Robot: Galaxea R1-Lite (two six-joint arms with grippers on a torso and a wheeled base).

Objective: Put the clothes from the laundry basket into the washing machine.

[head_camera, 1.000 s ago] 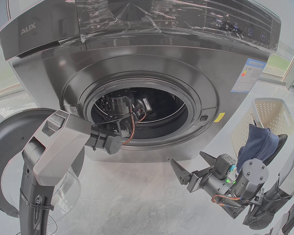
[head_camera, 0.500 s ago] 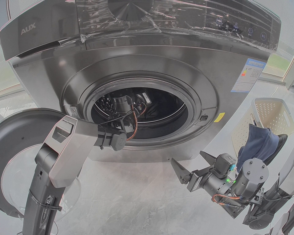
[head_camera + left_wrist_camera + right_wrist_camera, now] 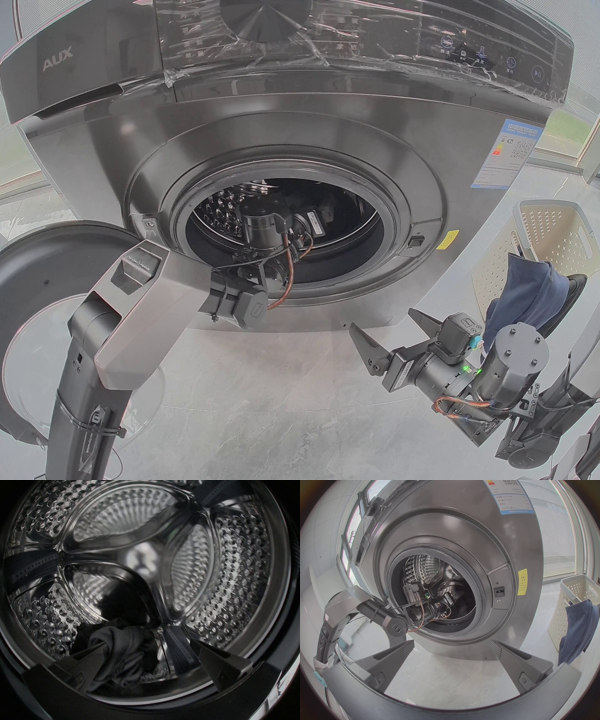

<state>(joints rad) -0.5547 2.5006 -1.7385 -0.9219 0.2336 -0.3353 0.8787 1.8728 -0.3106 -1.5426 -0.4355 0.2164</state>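
Lying in drum (image 3: 243, 558): dark crumpled clothes (image 3: 128, 645), just beyond the tips of the left fingers (image 3: 84, 667).
Left fingers: released, spread wide, inside the washing machine (image 3: 375, 125).
Right fingers (image 3: 390, 658): released, empty, facing the machine's doorway.
Laundry basket (image 3: 550, 228): off to the side of the right fingers, navy garment (image 3: 531, 294) draped over its rim.

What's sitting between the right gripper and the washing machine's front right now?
Nothing: the stretch from the right gripper to the washing machine is bare floor, seen in the right wrist view.
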